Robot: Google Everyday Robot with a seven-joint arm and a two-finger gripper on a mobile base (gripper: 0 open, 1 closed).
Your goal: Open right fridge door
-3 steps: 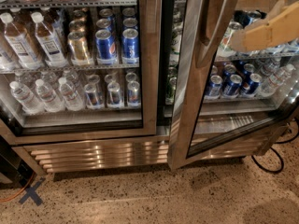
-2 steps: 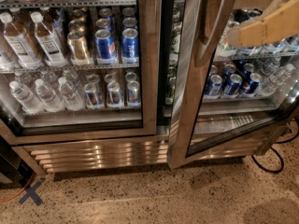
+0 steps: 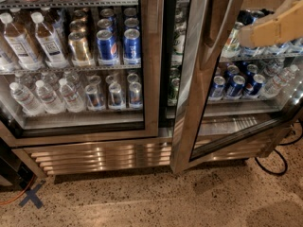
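Speckled floor (image 3: 142,197) below, and a two-door glass drinks fridge fills the shot. Left door (image 3: 152,56) sits flush, with bottles and cans racked behind it. Now look at the right door (image 3: 188,103). It stands ajar, partly swung out, with its steel frame leaning toward us.

Up in the top right corner is the hand (image 3: 246,34), on the end of the beige arm, level with the upper shelf. Whether it's open or closed I cannot tell, and I can't make out that it has hold of anything. I also can't say whether it sits in front of the glass or behind it.

The relation that matters is this: the door's free edge lies to the left of the hand, with the slanted handle (image 3: 220,27) just beside it. The door's long axis runs top to bottom, as tall as the cabinet. Its bottom rail angles from the near centre back toward the right, so I judge the hinge to be on the right, with the pane facing out and rightward. My read is that the job is under way, not done: more swing is needed, carrying that free edge out in an arc toward us and round to the right. Blue cans (image 3: 234,84) show through the glass.
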